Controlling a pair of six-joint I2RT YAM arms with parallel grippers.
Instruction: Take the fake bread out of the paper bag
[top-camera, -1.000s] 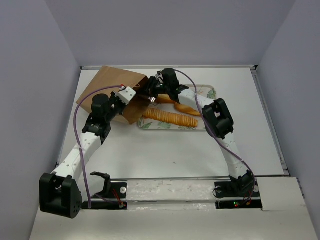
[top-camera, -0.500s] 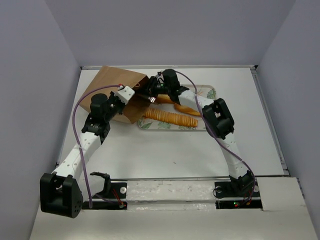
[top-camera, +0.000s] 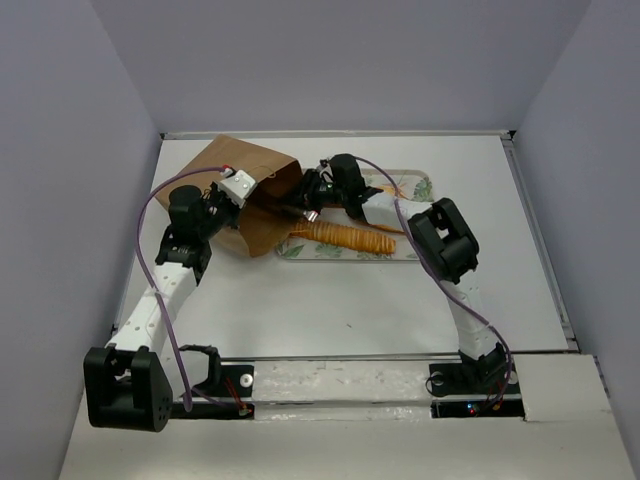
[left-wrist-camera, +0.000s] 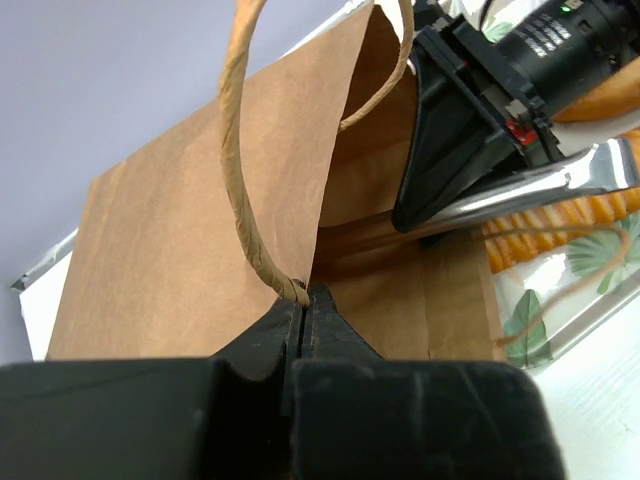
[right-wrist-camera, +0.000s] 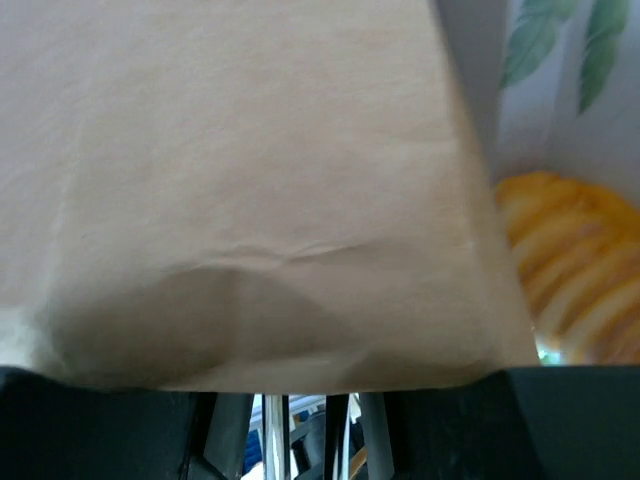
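My left gripper (left-wrist-camera: 303, 305) is clenched on the rim of the paper bag (left-wrist-camera: 170, 240), which lies near the far-left corner of the tabletop (top-camera: 350, 300). My right gripper (top-camera: 306, 203) is at its mouth, though I cannot tell its grip, and fake bread (top-camera: 345, 237) lies along the near edge of the tray (top-camera: 418, 186).

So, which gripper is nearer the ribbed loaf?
Right. Right gripper: at the mouth of the paper bag, by the ribbed loaf. Left gripper: pinching the rim, farther away.

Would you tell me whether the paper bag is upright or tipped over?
Tipped over: the paper bag lies on its side, its mouth facing the tray.
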